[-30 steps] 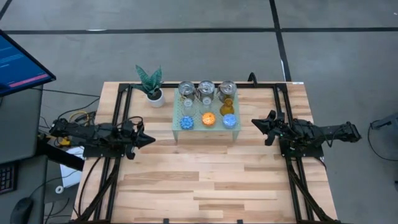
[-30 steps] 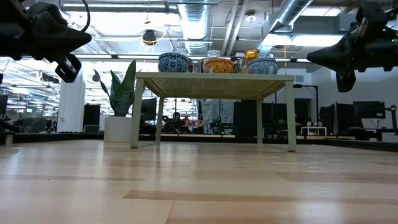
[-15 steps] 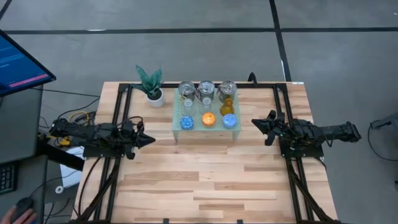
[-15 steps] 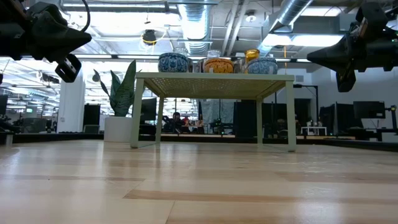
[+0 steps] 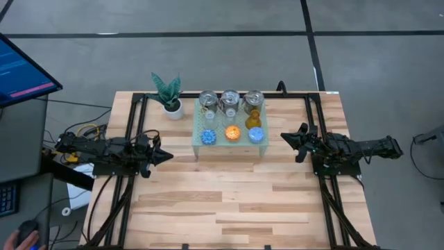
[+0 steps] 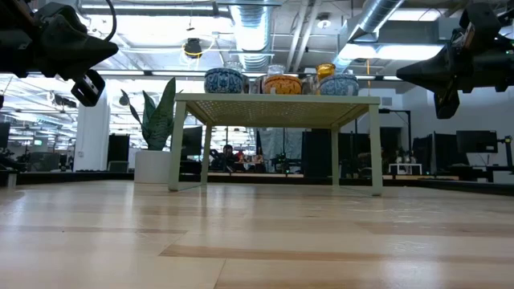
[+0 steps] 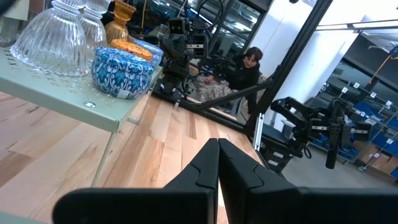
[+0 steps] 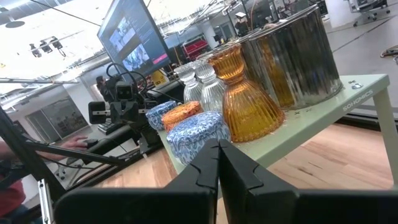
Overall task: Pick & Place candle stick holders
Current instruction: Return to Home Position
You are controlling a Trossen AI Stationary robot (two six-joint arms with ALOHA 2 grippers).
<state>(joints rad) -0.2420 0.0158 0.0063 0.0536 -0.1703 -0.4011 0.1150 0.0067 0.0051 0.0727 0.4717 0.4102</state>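
Nine holders (image 5: pixel 229 115) sit on the stand (image 5: pixel 220 143), toward twelve o'clock on the table (image 5: pixel 229 201) in the high view. Three silver holders (image 5: pixel 229 99) form the back row. Two glass holders (image 5: pixel 209 117) and the amber holder (image 5: pixel 253 118) form the middle row. Two blue holders (image 5: pixel 209 137) flank the orange holder (image 5: pixel 232 132) in front.

The left gripper (image 5: pixel 168 155) hovers above the table's nine o'clock side, fingers pressed together on nothing. The stand lies at its two o'clock, well apart. The right gripper (image 5: pixel 283 137) hangs at the three o'clock side, likewise closed and empty. The stand is at its nine o'clock, near but not touching. A plant (image 5: pixel 167 94) stands at the stand's ten o'clock.
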